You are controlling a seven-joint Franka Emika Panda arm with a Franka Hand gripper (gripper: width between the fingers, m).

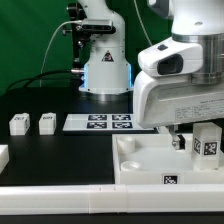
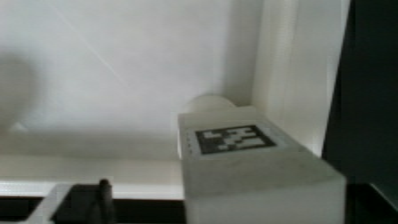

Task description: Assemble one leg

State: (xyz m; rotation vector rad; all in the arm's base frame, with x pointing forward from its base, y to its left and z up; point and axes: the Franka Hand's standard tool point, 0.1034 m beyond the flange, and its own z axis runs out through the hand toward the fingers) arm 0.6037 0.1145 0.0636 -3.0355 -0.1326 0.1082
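Note:
A leg [image 1: 207,145], a small white post with a black-and-white tag, stands upright at a near corner of the large white panel [image 1: 140,162] on the exterior view's right. In the wrist view the leg [image 2: 258,170] fills the middle, and its far end meets a corner socket of the panel [image 2: 125,90]. My gripper [image 1: 195,142] straddles the leg. One dark finger [image 2: 98,200] shows beside the leg with a clear gap between them. The other finger shows at the leg's right side. The gripper [image 2: 231,208] looks open.
Two more legs [image 1: 18,123] [image 1: 46,122] stand on the black table at the exterior view's left. The marker board [image 1: 110,122] lies behind the panel. Another white part [image 1: 3,155] shows at the left edge. The robot base [image 1: 105,60] stands at the back.

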